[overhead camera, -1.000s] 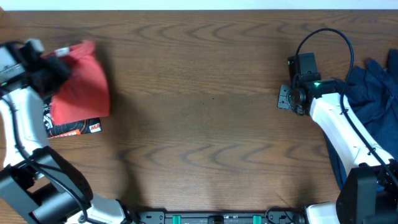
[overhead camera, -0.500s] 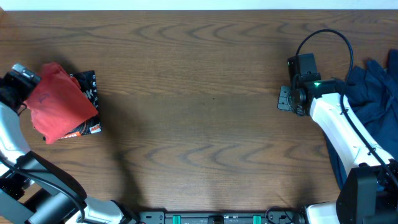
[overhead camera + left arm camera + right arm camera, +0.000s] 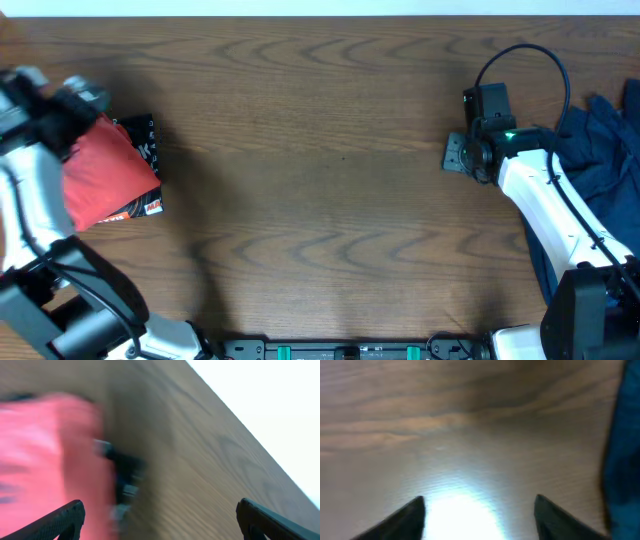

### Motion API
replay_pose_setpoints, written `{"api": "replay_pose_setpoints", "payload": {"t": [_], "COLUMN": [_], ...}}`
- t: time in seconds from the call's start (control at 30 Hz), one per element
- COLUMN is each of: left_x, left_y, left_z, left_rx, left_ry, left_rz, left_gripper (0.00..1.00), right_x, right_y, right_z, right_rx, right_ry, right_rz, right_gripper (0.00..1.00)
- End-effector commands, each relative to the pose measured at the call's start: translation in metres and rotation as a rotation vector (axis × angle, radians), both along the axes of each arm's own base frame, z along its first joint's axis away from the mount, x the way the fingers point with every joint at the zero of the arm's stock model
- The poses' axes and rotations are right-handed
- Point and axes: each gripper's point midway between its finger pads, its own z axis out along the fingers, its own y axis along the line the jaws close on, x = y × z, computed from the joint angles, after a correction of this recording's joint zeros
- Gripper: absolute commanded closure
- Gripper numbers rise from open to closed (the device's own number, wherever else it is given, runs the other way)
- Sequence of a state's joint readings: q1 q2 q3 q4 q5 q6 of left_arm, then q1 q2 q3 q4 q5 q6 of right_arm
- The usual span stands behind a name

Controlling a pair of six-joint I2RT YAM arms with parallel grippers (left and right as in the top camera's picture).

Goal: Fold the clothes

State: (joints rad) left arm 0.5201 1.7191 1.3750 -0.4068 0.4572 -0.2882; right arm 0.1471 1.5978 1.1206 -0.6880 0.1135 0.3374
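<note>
Three soft cotton shirts: one coral-red folded bundle (image 3: 100,180) atop one black printed shirt (image 3: 140,140) at table's left; one crumpled dark-navy shirt (image 3: 600,150) far right. Brown wood-grain table (image 3: 320,200). Left gripper (image 3: 160,510) wide open, empty, over the red bundle's edge. Right gripper (image 3: 480,512) parted, empty, near the navy.

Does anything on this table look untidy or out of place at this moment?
Yes. The dark navy cotton T-shirt lies crumpled, unfolded, at the right edge of the brown wooden table. At the left edge, the coral-red T-shirt sits askew on a black printed one, whose corners stick out.
</note>
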Motion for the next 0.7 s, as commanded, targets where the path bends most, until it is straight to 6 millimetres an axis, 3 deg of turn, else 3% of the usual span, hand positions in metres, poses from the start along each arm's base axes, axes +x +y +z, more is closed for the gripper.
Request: {"api": "replay_pose_setpoints", "payload": {"t": [0.0, 0.1, 0.17, 0.27, 0.33, 0.4, 0.5, 0.67], "left_x": [0.024, 0.031, 0.026, 0.007, -0.018, -0.049, -0.097, -0.139], "left_y": [-0.069, -0.127, -0.159, -0.191, -0.214, -0.224, -0.224, -0.218], "left_z": [0.011, -0.003, -0.015, -0.032, -0.040, -0.046, -0.046, -0.026], "left_rx": [0.037, 0.088, 0.158, 0.289, 0.316, 0.310, 0.294, 0.287], "left_ry": [-0.016, 0.044, 0.109, 0.228, 0.315, 0.419, 0.579, 0.631], "left_rz": [-0.152, -0.248, -0.292, -0.358, -0.459, -0.509, -0.547, -0.553], "left_gripper": [0.02, 0.02, 0.02, 0.02, 0.02, 0.02, 0.02, 0.02], "right_x": [0.012, 0.023, 0.027, 0.023, 0.013, 0.000, -0.015, -0.040], "right_y": [0.017, 0.024, 0.017, -0.003, -0.019, -0.036, -0.058, -0.079], "right_z": [0.017, 0.025, 0.031, 0.039, 0.048, 0.058, 0.072, 0.103], "right_rx": [0.109, 0.151, 0.143, 0.120, 0.115, 0.117, 0.127, 0.151], "right_ry": [-0.063, -0.113, -0.126, -0.089, -0.036, 0.012, 0.028, -0.035], "right_rz": [0.050, 0.112, 0.134, 0.119, 0.084, 0.036, -0.038, -0.110], "right_gripper": [0.22, 0.12, 0.02, 0.01, 0.01, 0.01, 0.01, 0.01]}}
